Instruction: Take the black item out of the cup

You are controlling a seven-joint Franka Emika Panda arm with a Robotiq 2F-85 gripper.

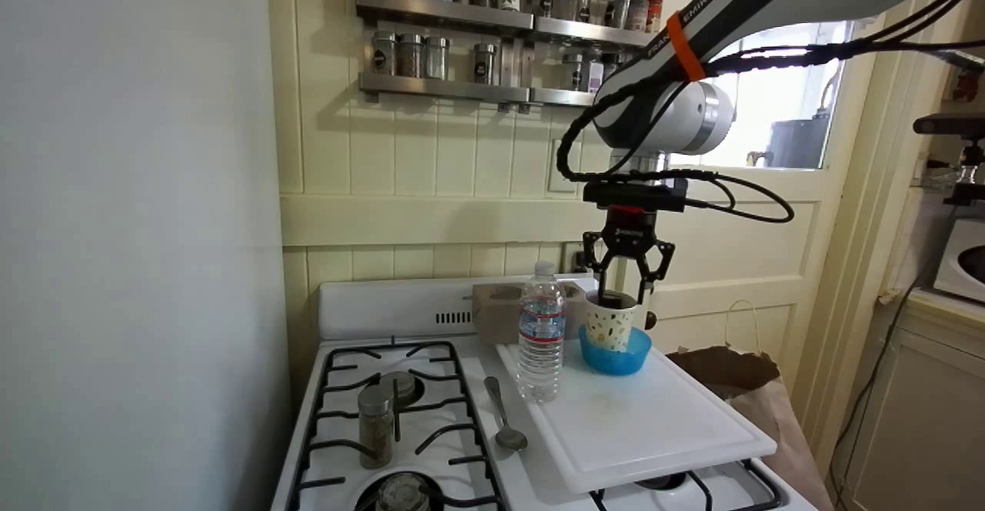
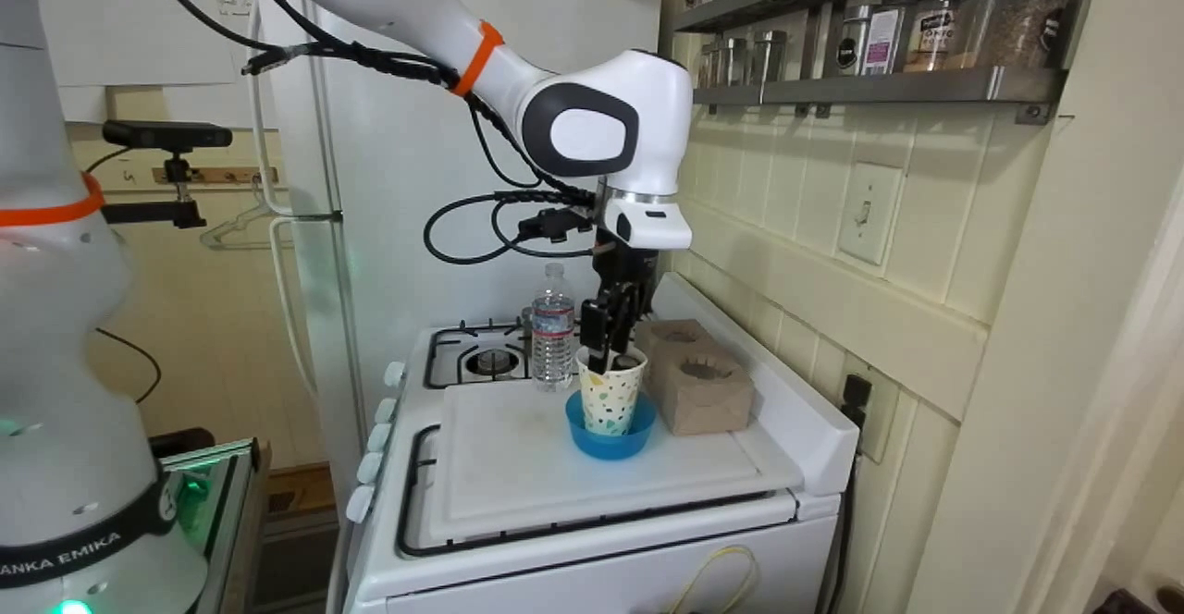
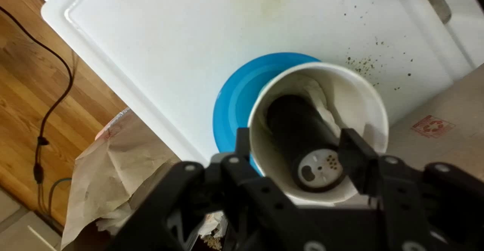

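Note:
The cup is whitish with coloured flecks and stands in a blue bowl; the cup and bowl show in both exterior views, the cup here too. The black item is a dark cylinder with a pale, holed round end, leaning inside the cup in the wrist view. Only its dark top shows at the cup's mouth in an exterior view. My gripper is open at the cup's mouth. In the wrist view one finger overlaps the rim; the other is over the opening beside the item. Contact cannot be told.
The bowl stands on a white cutting board on the stove. A clear water bottle stands close by. A brown cardboard block is behind the cup. A spoon, a spice jar and a paper bag are nearby.

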